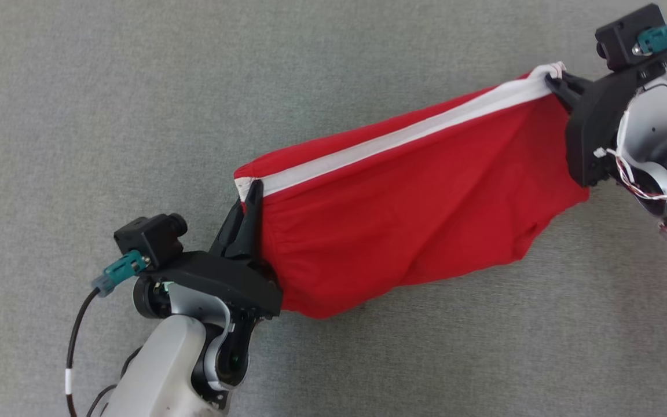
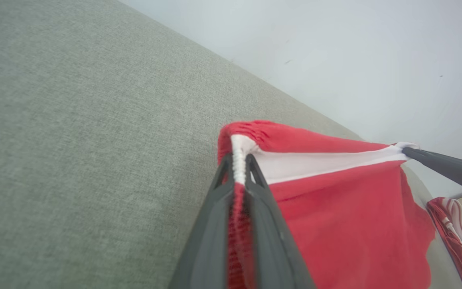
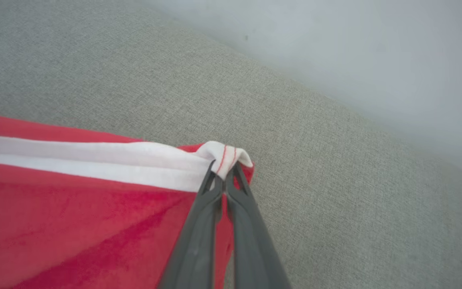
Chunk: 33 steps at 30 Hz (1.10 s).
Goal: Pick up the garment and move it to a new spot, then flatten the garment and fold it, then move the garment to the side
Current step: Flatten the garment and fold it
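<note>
Red garment (image 1: pixel 414 220) stretched between both grippers, left gripper (image 1: pixel 252 194) clamped on its gathered corner, right gripper (image 1: pixel 554 84) pinched shut on the opposite end of the white band (image 1: pixel 391 141), soft cloth sagging in loose folds over the grey woven surface (image 1: pixel 79 87)

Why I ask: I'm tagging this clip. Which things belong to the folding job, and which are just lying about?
Job: red garment, held stretched between left gripper and right gripper; grey fabric surface beneath.
Lying about: red-and-white striped cloth off to the side; pale wall behind.
</note>
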Available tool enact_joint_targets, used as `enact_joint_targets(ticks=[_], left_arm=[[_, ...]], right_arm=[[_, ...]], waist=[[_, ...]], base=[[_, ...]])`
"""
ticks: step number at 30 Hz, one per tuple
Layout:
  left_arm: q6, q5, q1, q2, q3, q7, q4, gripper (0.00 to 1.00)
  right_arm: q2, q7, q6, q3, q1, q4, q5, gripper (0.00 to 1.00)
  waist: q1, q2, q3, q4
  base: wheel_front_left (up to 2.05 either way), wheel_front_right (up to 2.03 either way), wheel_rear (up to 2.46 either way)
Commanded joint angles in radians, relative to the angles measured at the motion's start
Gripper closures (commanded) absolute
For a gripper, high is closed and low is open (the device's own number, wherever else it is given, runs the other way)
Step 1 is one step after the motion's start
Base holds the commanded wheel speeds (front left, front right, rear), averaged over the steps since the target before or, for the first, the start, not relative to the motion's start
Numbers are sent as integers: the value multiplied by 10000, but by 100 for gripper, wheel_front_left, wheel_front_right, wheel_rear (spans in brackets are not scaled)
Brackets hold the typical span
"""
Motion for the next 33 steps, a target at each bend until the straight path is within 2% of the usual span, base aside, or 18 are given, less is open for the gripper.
enact_joint_targets(ticks=[1, 2, 3, 8, 16, 20, 25, 29, 33], left_arm=[[-23, 80, -167, -21, 6, -107, 87, 63], [-20, 80, -224, -52, 12, -153, 165, 0], [-32, 127, -289, -76, -14, -231, 227, 0], [-160, 294, -391, -174, 27, -754, 470, 0], [-414, 1078, 521, 208, 635, -1200, 219, 0], [-390, 2315, 1538, 118, 1653, -1200, -747, 0], [-720, 3818, 2742, -146, 2641, -1199, -1555, 0], [-957, 4742, 3466, -392, 3295, -1200, -2103, 0], [-1239, 5172, 3945, -553, 3742, -1201, -2449, 0]], right_arm=[[83, -188, -34, 66, -165, 167, 77, 100], [143, -316, -34, 153, -267, 328, 110, 61], [191, -443, -34, 227, -363, 512, 133, 0], [385, -1035, -32, 535, -493, 1081, 461, 0], [180, -1558, -32, 703, 150, 1095, 1508, 0], [-63, -1666, -32, 566, 722, 819, 1962, 0], [-194, -1856, -32, 171, 1448, 801, 2042, 0], [89, -1973, -32, -323, 1851, 1134, 2031, 0], [393, -2075, -32, -851, 1975, 1646, 1891, 0]], waist=[[-2, -2, 157, 150], [-2, -2, 168, 159], [-2, -2, 179, 166], [-2, -2, 14, 134], [-2, -2, -795, -127], [-2, -2, -1161, -210], [-2, -2, -1365, -249], [-2, -2, -1325, -140], [-2, -2, -1162, 81]], base=[[0, 0, 0], [0, 0, 0], [0, 0, 0], [0, 0, 0], [0, 0, 0], [0, 0, 0], [0, 0, 0], [0, 0, 0], [0, 0, 0]])
